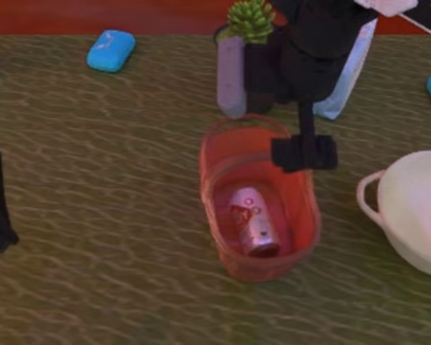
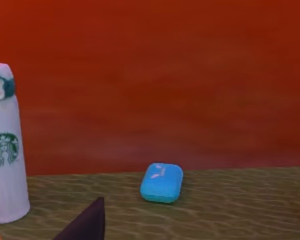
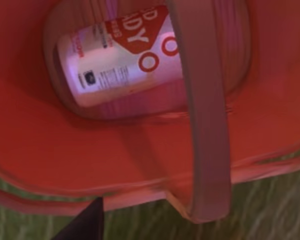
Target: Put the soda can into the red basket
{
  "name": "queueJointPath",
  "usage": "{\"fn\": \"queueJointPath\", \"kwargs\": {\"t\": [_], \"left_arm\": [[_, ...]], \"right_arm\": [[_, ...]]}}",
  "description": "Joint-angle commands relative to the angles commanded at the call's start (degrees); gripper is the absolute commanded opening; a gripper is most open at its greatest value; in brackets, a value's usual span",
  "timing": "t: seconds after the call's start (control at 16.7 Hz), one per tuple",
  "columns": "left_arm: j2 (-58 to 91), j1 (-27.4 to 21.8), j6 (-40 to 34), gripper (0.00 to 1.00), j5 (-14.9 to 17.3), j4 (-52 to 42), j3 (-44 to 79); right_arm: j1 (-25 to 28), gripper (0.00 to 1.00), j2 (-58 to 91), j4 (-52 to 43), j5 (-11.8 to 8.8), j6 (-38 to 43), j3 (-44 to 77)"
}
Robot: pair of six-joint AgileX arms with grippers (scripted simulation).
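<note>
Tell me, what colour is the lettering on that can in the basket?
Red, on the silver-white soda can lying in the red basket; the right wrist view shows it best.

Red-orange smooth red basket (image 1: 217,162), silver-white soda can (image 1: 253,223) (red lettering), blue soap (image 1: 110,50), olive rippled table (image 1: 100,237)

One soda can (image 1: 252,223), one red basket (image 1: 215,180), two blue soaps (image 1: 110,50), one white bowl (image 1: 416,208), one plant (image 1: 251,20)

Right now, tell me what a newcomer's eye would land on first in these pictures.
The red basket at the table's middle stands out, with the soda can lying on its side on the basket's floor. The right end effector hangs above the basket's far rim, not holding the can. A white handled bowl sits at the table's right edge.
</note>
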Motion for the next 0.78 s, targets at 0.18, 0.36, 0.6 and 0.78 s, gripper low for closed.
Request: {"fn": "queueJointPath", "kwargs": {"t": [0.18,0.36,0.6,0.78], "left_arm": [[-8.8,1.08,1.23,1.0,-5.51,-4.43,-5.45],[-12.24,1.47,1.88,1.0,-7.85,-6.24,-7.76],[-12.24,1.47,1.88,1.0,-7.85,-6.24,-7.76],[-12.24,1.47,1.88,1.0,-7.85,-6.24,-7.76]], "right_arm": [[2.64,1.0,8.35,-5.58,-0.04,-3.75,8.09],[3.76,1.0,11.63,-7.88,-0.08,-5.31,11.2],[3.76,1.0,11.63,-7.88,-0.08,-5.31,11.2],[3.63,1.0,11.47,-6.99,-0.08,-5.36,10.15]]}}
